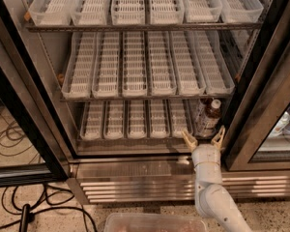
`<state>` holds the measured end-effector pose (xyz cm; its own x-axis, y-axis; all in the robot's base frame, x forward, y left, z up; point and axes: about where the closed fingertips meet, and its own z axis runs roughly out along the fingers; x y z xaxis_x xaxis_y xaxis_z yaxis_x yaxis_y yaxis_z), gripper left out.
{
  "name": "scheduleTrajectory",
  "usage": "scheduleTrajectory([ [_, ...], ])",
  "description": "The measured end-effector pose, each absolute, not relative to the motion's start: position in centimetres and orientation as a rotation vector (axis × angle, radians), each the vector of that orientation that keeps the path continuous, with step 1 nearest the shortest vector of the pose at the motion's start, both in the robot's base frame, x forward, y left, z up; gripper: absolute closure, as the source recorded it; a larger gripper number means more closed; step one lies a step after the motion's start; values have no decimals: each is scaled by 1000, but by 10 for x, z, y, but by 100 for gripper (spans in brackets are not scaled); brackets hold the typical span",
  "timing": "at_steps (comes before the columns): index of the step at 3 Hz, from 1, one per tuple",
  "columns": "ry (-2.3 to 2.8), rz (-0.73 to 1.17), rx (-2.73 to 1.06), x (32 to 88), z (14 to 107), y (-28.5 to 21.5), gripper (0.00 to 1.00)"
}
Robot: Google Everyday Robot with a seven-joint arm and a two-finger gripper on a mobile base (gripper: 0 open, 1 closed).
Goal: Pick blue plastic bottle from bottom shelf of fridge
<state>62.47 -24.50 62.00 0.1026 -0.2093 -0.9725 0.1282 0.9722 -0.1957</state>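
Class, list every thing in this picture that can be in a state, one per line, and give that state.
Fridge, door open.
Bottom shelf, trays empty except at the right end.
Blue plastic bottle, upright, cap on, at that shelf's right end.
Upper trays, empty.
End effector, open, holding nothing, just in front of and below the bottle.
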Motion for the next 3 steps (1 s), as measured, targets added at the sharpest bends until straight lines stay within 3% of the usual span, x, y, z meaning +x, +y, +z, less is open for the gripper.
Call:
scheduleTrajectory([
  [3, 1445, -242, -79, 641, 627, -236, 25],
])
